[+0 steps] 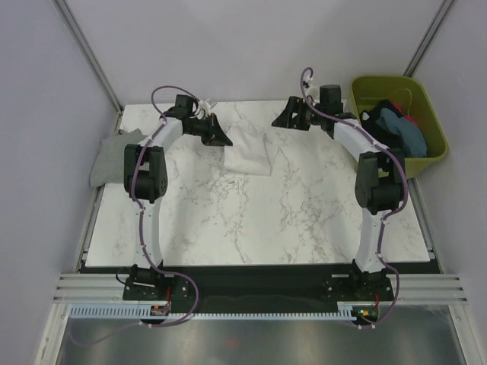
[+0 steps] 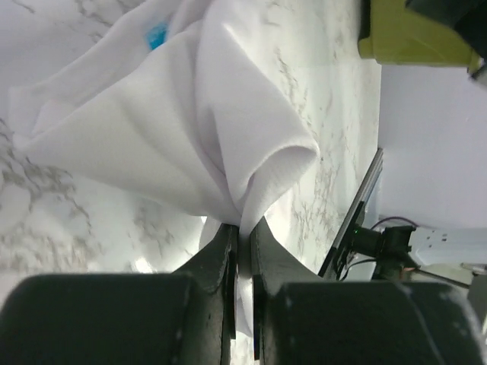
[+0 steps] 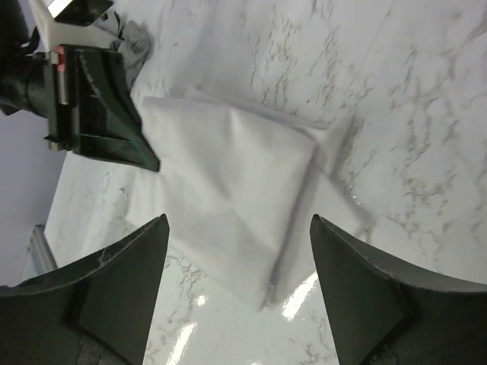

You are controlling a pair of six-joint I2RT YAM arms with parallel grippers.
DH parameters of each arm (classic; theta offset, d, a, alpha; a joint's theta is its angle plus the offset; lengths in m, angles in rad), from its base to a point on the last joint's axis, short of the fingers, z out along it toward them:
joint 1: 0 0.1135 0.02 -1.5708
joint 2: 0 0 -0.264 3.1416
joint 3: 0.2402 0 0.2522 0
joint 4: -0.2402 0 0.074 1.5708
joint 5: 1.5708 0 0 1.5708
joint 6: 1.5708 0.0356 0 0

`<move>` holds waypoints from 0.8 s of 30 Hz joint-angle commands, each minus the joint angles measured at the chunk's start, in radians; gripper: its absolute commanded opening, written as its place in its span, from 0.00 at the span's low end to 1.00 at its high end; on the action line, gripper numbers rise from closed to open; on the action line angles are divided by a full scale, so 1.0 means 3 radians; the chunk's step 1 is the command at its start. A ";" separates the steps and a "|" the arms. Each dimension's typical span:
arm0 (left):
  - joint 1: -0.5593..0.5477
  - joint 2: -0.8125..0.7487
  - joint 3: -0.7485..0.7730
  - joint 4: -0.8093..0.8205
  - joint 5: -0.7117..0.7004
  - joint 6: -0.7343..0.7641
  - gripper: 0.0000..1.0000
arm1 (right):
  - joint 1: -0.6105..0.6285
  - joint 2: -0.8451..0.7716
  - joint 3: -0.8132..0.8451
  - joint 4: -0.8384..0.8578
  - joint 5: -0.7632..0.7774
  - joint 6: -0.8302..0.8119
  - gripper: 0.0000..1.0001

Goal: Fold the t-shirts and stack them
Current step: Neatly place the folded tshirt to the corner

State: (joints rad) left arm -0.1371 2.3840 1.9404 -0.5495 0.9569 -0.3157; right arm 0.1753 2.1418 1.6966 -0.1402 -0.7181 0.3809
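Note:
The white t-shirt (image 1: 249, 153) lies partly folded on the marble table at the back centre. My left gripper (image 1: 223, 139) is at its left edge, shut on a raised fold of the white cloth (image 2: 228, 129), held just off the table. The blue neck mark (image 2: 156, 34) shows at the far end. My right gripper (image 1: 281, 120) is open and empty, hovering just past the shirt's back right corner; its jaws stand wide apart. The left gripper also shows in the right wrist view (image 3: 103, 106). A grey t-shirt (image 1: 112, 158) hangs over the table's left edge.
An olive-green bin (image 1: 426, 99) stands off the table's back right corner and holds blue-teal and dark shirts (image 1: 397, 125). The bin's corner shows in the left wrist view (image 2: 411, 34). Grey walls stand close behind the table (image 1: 251, 220).

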 commanded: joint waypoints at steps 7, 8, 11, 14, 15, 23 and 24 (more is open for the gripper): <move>0.0615 -0.0972 0.0077 -0.1347 -0.0454 0.1261 0.02 | -0.0073 -0.0681 -0.0204 -0.0341 0.0297 -0.0651 0.84; 0.0687 -0.1013 0.0072 -0.1399 -0.0540 0.1307 0.02 | -0.0078 -0.0702 -0.0220 -0.0346 0.0302 -0.0656 0.84; 0.0978 -0.1146 0.0097 -0.1629 -0.0765 0.1507 0.02 | -0.0093 -0.0758 -0.0291 -0.0351 0.0308 -0.0661 0.84; 0.1198 -0.0999 0.0475 -0.2159 -0.0955 0.1839 0.02 | -0.0109 -0.0763 -0.0297 -0.0356 0.0302 -0.0666 0.84; 0.1300 -0.0952 0.0668 -0.2243 -0.1026 0.1890 0.02 | -0.0109 -0.0743 -0.0302 -0.0356 0.0302 -0.0661 0.84; 0.1541 -0.0993 0.0977 -0.2417 -0.1369 0.2019 0.02 | -0.0119 -0.0712 -0.0317 -0.0351 0.0267 -0.0651 0.85; 0.1546 -0.0998 0.0987 -0.2428 -0.1395 0.2024 0.02 | -0.0119 -0.0712 -0.0322 -0.0346 0.0267 -0.0651 0.84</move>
State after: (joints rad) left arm 0.3290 2.1124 2.1712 -1.2106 0.5747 0.2237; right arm 0.1436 1.9465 1.6012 -0.2634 -0.6304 0.2077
